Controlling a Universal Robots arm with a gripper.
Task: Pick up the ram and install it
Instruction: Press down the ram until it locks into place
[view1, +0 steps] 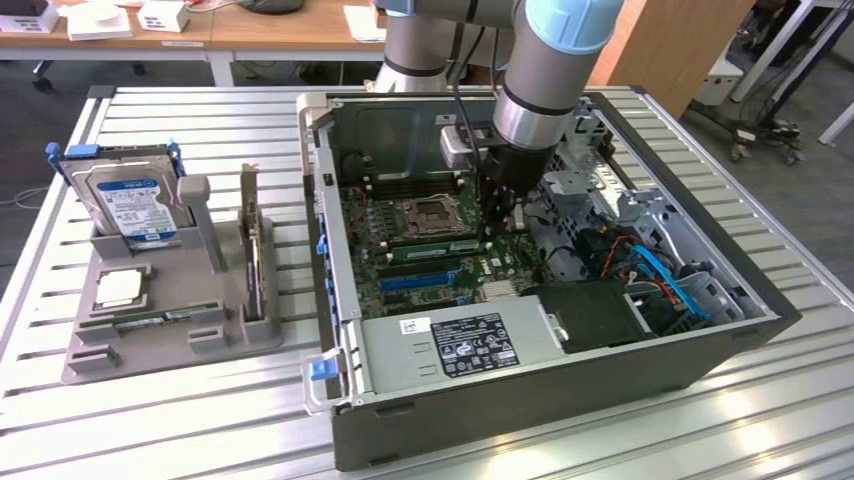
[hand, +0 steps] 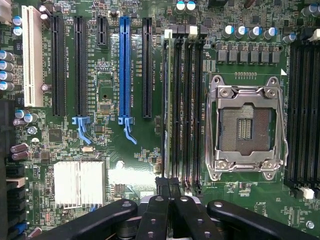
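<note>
Gripper down inside the open computer case!
Black fingers (hand: 167, 192) pressed together over the thin green ram stick (hand: 167, 100), seated in its motherboard slot.

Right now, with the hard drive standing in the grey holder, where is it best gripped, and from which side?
Probably its upper half, from above: the hard drive stands on edge with its lower part sunk in the grey holder, leaving the top free. Set the jaws across its two flat faces.

Ribbed matt metal table (view1: 160, 420); shiny steel CPU socket frame (hand: 246, 129).
</note>
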